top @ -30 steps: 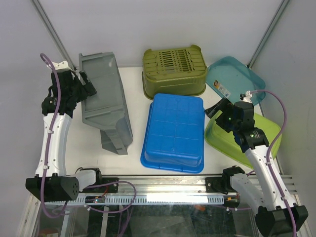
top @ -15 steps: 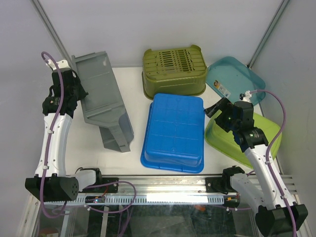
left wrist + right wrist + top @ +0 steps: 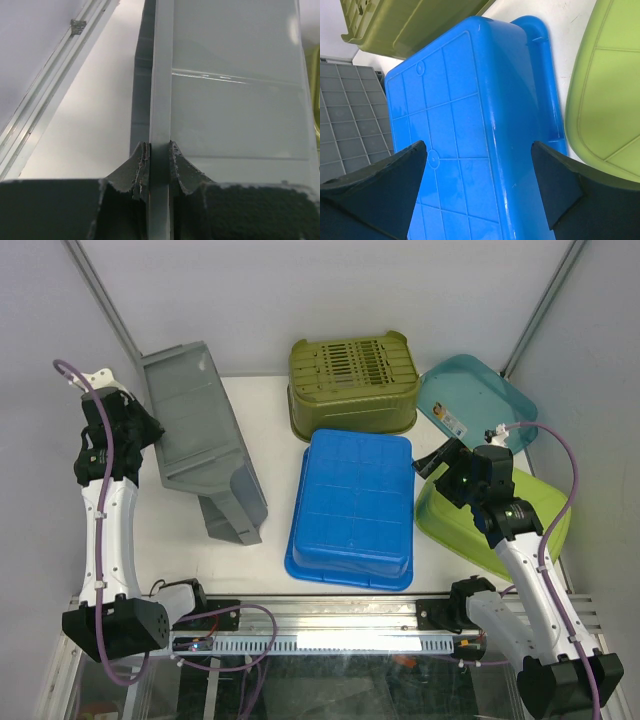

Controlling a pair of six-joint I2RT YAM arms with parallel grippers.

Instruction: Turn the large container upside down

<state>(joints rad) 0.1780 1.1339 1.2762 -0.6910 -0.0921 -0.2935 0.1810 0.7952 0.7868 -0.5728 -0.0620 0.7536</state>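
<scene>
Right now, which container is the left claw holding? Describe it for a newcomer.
Look at the white table's left side, left of the overturned blue tub. The grey bin stands tipped there, its rim pinched by the left claw. It is the only grey container.

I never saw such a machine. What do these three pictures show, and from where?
These are two robot arms bolted at a table's near edge. One picture looks down from above; the other two come from cameras on each wrist. On the table are a grey container, a blue tub, an olive crate, a teal tub and a lime tub. The left arm holds the grey container tilted, jaws shut on its rim. The right arm's jaws are open, empty, near the blue tub.
</scene>
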